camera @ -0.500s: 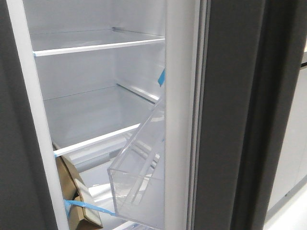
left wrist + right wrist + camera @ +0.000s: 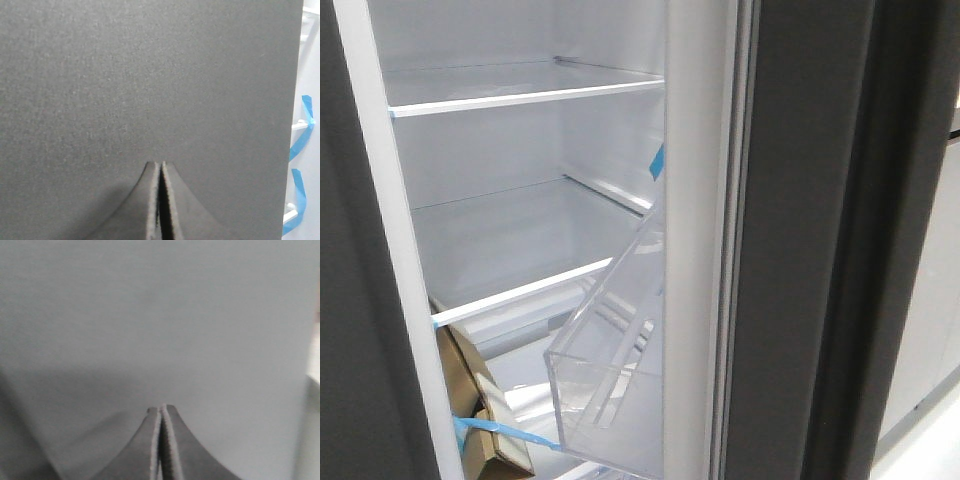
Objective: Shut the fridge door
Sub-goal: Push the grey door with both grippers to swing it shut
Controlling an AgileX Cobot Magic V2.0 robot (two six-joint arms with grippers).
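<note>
Front view: the fridge door [image 2: 800,240] stands open at right. Each wrist view shows a dark-grey panel just beyond the pressed-together, empty left fingers [image 2: 153,200] and right fingers [image 2: 154,440].

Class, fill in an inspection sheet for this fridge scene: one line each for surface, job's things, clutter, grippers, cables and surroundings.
Surface: nothing seen; no table in view.
Job's things: matte dark-grey fridge door stands open at right; its white inner face carries a clear plastic door bin, tilted.
Clutter: brown cardboard pieces with blue tape at the bottom of the white fridge interior; glass shelves bare.
Grippers: left gripper shut, up against a dark-grey panel; right gripper shut, facing a paler grey surface.
Cables: nothing seen.
Surroundings: pale cabinet fronts at far right.
</note>
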